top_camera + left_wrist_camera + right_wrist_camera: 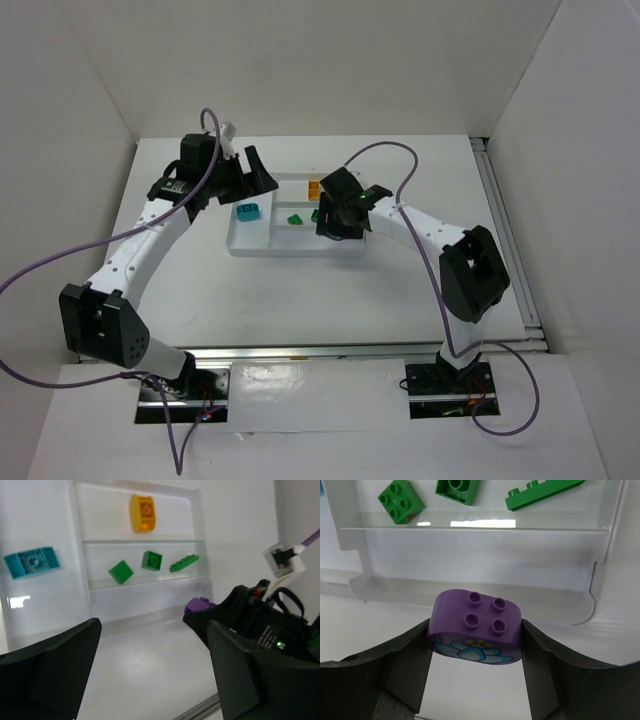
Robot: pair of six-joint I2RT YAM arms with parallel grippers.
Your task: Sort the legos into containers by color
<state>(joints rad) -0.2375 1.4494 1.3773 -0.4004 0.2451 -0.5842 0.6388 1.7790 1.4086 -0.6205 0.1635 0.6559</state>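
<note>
The white tray (285, 250) lies mid-table. A teal brick (247, 210) sits in its left compartment, an orange brick (313, 188) in the far one, and three green bricks (121, 572) (151, 560) (184, 562) in the middle one. My right gripper (475, 645) is shut on the purple brick (475, 627), studs up, and holds it over the tray's near rim (470, 592). The purple brick also shows in the left wrist view (199, 605). My left gripper (155, 670) is open and empty, at the tray's far left corner (262, 178).
White enclosure walls stand at the back and on both sides. A metal rail (505, 230) runs along the table's right edge. Purple cables (385, 150) loop above both arms. The tray's near compartment (470, 560) holds no brick.
</note>
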